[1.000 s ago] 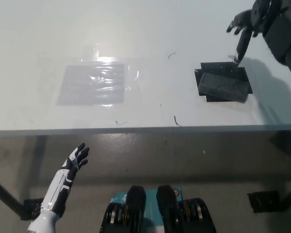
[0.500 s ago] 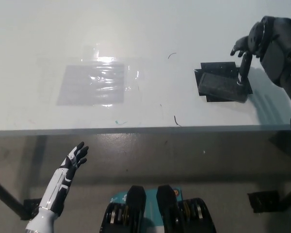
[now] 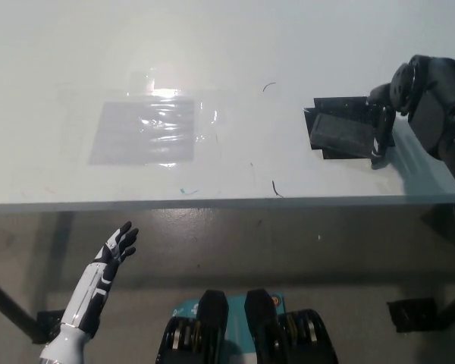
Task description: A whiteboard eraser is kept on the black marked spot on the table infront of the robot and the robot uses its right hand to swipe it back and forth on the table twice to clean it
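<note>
Whiteboard eraser point(image 3: 347, 134) on black marked spot point(image 3: 341, 108), mid-right, right hand point(image 3: 384, 114) fingers point(image 3: 378, 144) draped over its right end, grip unclear, left hand point(image 3: 115, 248) lower left, fingers spread.

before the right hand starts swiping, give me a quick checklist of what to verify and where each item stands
1. Eraser on the black marked spot: ok, it lies there at a slight tilt.
2. Right hand at the eraser: ok, it is at the eraser's right end.
3. Grip closed on the eraser: cannot tell, the contact is dark and partly hidden.
4. Swipe path on the table free to the eraser's left: ok up to the clear plastic sheet.
5. Left hand out of the way: ok, it hangs open below the table edge.
</note>
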You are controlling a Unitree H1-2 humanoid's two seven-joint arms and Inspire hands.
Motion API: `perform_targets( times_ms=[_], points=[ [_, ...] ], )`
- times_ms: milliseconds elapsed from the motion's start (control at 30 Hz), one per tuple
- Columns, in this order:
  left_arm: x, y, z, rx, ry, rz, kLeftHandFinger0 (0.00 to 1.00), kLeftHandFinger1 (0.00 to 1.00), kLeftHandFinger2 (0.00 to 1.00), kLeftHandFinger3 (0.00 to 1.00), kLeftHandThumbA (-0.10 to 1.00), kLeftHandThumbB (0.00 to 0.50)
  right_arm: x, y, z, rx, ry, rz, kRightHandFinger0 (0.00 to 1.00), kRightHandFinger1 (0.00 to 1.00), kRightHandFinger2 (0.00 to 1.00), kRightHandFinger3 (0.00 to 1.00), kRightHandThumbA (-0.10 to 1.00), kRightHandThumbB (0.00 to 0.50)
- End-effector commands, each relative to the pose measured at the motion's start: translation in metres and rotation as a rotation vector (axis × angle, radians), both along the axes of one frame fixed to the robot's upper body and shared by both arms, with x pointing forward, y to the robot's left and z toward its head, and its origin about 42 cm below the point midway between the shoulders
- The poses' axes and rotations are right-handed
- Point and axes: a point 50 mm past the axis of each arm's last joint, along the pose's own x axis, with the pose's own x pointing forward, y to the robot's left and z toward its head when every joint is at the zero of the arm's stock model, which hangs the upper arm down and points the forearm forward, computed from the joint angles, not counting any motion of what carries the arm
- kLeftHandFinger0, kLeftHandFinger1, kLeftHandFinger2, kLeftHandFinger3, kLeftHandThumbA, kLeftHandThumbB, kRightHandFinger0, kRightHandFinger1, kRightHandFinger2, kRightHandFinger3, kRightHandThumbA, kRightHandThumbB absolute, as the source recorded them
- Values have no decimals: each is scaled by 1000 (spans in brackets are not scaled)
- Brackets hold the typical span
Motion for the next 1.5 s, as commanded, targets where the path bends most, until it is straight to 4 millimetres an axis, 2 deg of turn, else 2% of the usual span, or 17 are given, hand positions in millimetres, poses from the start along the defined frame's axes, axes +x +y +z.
perform_targets(
  times_ms=[0, 100, 167, 233, 367, 700, 867, 900, 1067, 1133, 1167, 1233, 1267, 1333, 1367, 1400, 1467],
  points=[
    [4, 1, 15, 20, -82, -30, 1000, 1000, 1000, 1000, 1000, 352, 7, 2, 29, 10, -78, 11, 1000, 1000, 1000, 1000, 1000, 387],
    [4, 0, 15, 17, -84, -32, 1000, 1000, 1000, 1000, 1000, 348, 8, 6, 31, 44, -65, 52, 1000, 1000, 1000, 1000, 1000, 301],
    [4, 1, 15, 18, -82, -31, 1000, 1000, 1000, 1000, 1000, 352, 8, 7, 31, 58, -64, 38, 1000, 1000, 1000, 1000, 1000, 333],
    [6, 0, 16, 14, -84, -32, 1000, 1000, 1000, 1000, 1000, 354, 8, 8, 32, 84, -73, 33, 1000, 1000, 1000, 1000, 1000, 310],
    [7, 1, 16, 13, -85, -34, 1000, 1000, 1000, 1000, 1000, 369, 8, 11, 33, 92, -80, 26, 1000, 1000, 1000, 1000, 1000, 332],
    [8, 1, 19, 15, -94, -35, 1000, 1000, 1000, 1000, 1000, 355, 10, 21, 43, 107, -86, 65, 1000, 1000, 1000, 1000, 1000, 314],
    [8, 0, 18, 15, -90, -38, 1000, 1000, 1000, 1000, 1000, 352, 8, 23, 35, 176, -54, 21, 1000, 1000, 1000, 1000, 1000, 273],
    [8, 0, 18, 18, -92, -36, 1000, 1000, 1000, 1000, 1000, 348, 8, 23, 33, 156, -65, 24, 1000, 1000, 1000, 1000, 1000, 306],
    [10, 0, 19, 19, -93, -34, 1000, 1000, 1000, 1000, 1000, 353, 7, 27, 25, 116, -102, 69, 1000, 1000, 1000, 1000, 1000, 283],
    [10, 1, 19, 23, -94, -37, 1000, 1000, 1000, 1000, 1000, 350, 7, 24, 20, 158, -130, -24, 1000, 1000, 1000, 1000, 1000, 330],
    [10, 1, 19, 21, -93, -41, 1000, 1000, 1000, 1000, 1000, 348, 8, 20, 16, 157, -205, -36, 1000, 1000, 1000, 1000, 904, 291],
    [11, 1, 19, 22, -94, -43, 1000, 1000, 1000, 1000, 1000, 345, 9, 17, 12, 138, -309, -23, 1000, 1000, 1000, 1000, 484, 151],
    [12, 0, 20, 21, -97, -44, 1000, 1000, 1000, 1000, 1000, 344, 9, 14, 10, 114, -389, -7, 972, 1000, 984, 827, 115, 128],
    [13, 0, 20, 22, -97, -46, 1000, 1000, 1000, 1000, 1000, 344, 9, 11, 8, 95, -423, -4, 791, 816, 817, 753, 0, 60],
    [13, 1, 21, 23, -96, -47, 1000, 1000, 1000, 1000, 1000, 342, 8, 9, 6, 108, -428, -15, 265, 377, 487, 705, -65, 49],
    [13, 1, 21, 25, -96, -49, 1000, 1000, 1000, 1000, 1000, 342, 7, 5, 2, 121, -434, -28, 192, 341, 458, 676, -69, 54],
    [13, 1, 21, 26, -95, -51, 1000, 1000, 1000, 1000, 1000, 349, 7, 2, 0, 123, -439, -32, 222, 405, 506, 594, -95, 78]
  ],
)
